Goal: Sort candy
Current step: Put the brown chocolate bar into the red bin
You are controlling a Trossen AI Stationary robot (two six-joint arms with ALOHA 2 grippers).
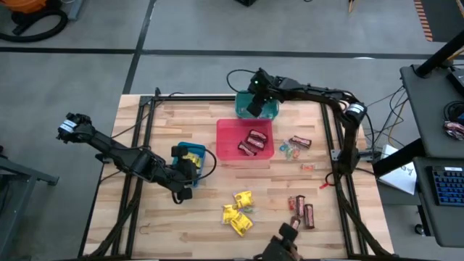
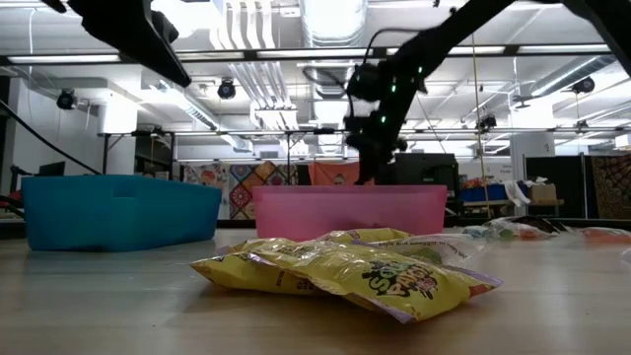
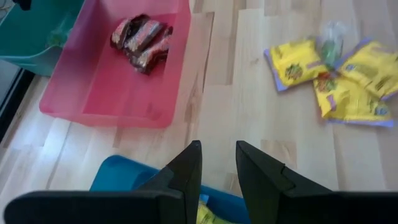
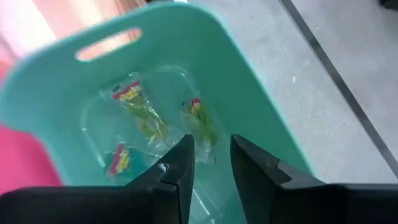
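Note:
Yellow packets [image 1: 238, 211] lie near the table's near edge and also show in the low view [image 2: 345, 271] and the left wrist view [image 3: 336, 78]. Dark brown-red bars lie in the red bin [image 1: 251, 142] [image 3: 140, 38], and others lie loose [image 1: 301, 210]. Small wrapped pieces [image 1: 290, 151] lie right of the red bin. Three green-wrapped pieces [image 4: 143, 118] lie in the teal bin [image 4: 261, 112]. My left gripper [image 1: 185, 172] [image 3: 217, 152] hovers open over the blue bin [image 1: 193, 154], which holds a yellow packet [image 3: 208, 214]. My right gripper [image 1: 255, 101] [image 4: 211, 146] hangs open and empty over the teal bin [image 1: 267, 110].
The three bins stand in the middle and far part of the table; in the low view the blue bin [image 2: 118, 209] and red bin [image 2: 350, 209] stand behind the yellow packets. A black frame [image 1: 335, 138] rims the table. Bare wood lies at the near left [image 1: 159, 225].

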